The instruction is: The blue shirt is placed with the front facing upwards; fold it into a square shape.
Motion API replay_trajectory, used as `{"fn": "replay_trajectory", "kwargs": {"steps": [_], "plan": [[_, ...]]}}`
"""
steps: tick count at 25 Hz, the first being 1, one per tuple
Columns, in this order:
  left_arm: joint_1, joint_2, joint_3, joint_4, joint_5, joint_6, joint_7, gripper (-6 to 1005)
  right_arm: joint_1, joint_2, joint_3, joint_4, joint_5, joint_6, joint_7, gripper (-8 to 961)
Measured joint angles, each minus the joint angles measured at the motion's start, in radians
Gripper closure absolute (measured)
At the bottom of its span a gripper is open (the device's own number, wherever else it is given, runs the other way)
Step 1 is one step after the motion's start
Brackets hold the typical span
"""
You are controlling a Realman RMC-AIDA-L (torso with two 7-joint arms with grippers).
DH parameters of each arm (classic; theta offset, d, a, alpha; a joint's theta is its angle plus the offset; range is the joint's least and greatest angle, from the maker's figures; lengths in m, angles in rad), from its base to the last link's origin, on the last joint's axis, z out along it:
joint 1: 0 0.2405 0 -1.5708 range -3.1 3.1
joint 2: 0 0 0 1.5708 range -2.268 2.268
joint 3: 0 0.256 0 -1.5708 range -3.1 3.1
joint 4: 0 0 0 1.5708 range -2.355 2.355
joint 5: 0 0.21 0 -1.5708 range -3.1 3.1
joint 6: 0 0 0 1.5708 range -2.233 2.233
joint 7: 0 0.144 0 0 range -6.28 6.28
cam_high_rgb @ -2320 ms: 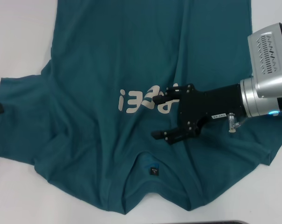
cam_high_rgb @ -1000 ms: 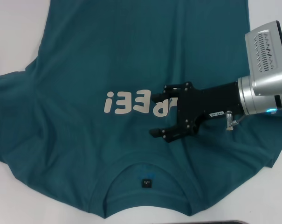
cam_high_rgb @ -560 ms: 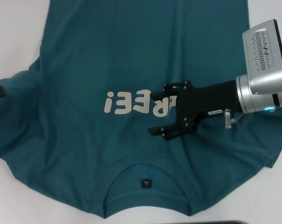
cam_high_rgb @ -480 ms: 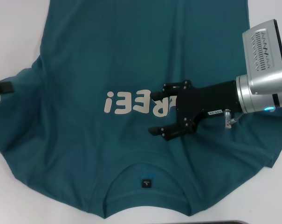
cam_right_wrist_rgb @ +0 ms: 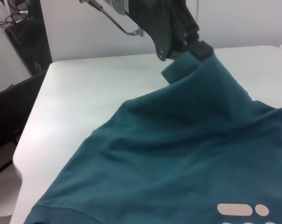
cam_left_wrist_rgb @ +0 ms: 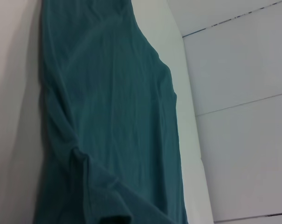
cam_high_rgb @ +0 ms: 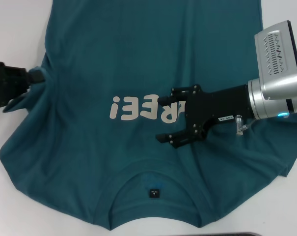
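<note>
The blue shirt (cam_high_rgb: 138, 59) lies front up on the white table (cam_high_rgb: 15, 29), its off-white lettering (cam_high_rgb: 133, 108) mid-chest and its collar (cam_high_rgb: 153, 179) with a small dark label (cam_high_rgb: 153, 192) at the near edge. My right gripper (cam_high_rgb: 160, 120) hovers open over the lettering's right end, nothing between its fingers. At the shirt's left side, my left gripper (cam_high_rgb: 36, 77) is shut on the left sleeve (cam_high_rgb: 23, 101). The right wrist view shows that left gripper (cam_right_wrist_rgb: 197, 49) pinching the sleeve (cam_right_wrist_rgb: 189, 70) up off the table. Hanging shirt cloth (cam_left_wrist_rgb: 113, 121) fills part of the left wrist view.
Bare white table (cam_right_wrist_rgb: 94, 88) borders the shirt on the left and near right. A dark strip (cam_high_rgb: 236, 234) runs along the near edge. Dark furniture (cam_right_wrist_rgb: 15, 102) stands beyond the table's edge in the right wrist view. White wall panels (cam_left_wrist_rgb: 243, 93) rise behind the table.
The left gripper has come in from the left edge, lifting the sleeve and drawing it inward and farther back. The shirt's left side has bunched. The right gripper has hardly moved.
</note>
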Motion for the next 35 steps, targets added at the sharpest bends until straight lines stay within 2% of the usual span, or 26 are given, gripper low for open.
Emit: {"fn": "replay_trajectory", "kwargs": {"steps": [12, 22, 24, 28, 33, 35], "plan": [[-0.023, -0.043, 0.077, 0.072, -0.003, -0.144, 0.004, 963, 0.001, 0.000, 0.001, 0.000, 0.001, 0.004, 0.000, 61], [-0.052, -0.045, 0.097, 0.150, -0.005, -0.203, 0.052, 942, -0.001, 0.000, 0.005, 0.000, 0.003, 0.004, 0.002, 62], [-0.051, -0.043, 0.109, 0.146, -0.008, -0.199, 0.078, 938, -0.001, 0.000, 0.007, 0.000, 0.003, 0.004, 0.002, 62], [-0.036, -0.056, 0.117, 0.098, -0.007, -0.189, 0.099, 930, 0.000, 0.000, 0.007, 0.000, 0.008, 0.004, 0.002, 62], [-0.030, -0.049, 0.132, 0.082, -0.006, -0.184, 0.088, 761, 0.000, 0.000, 0.006, 0.000, 0.015, 0.005, 0.002, 63], [-0.033, -0.049, 0.164, 0.079, -0.003, -0.182, 0.078, 692, 0.000, 0.000, 0.007, 0.000, 0.015, 0.006, 0.002, 63]]}}
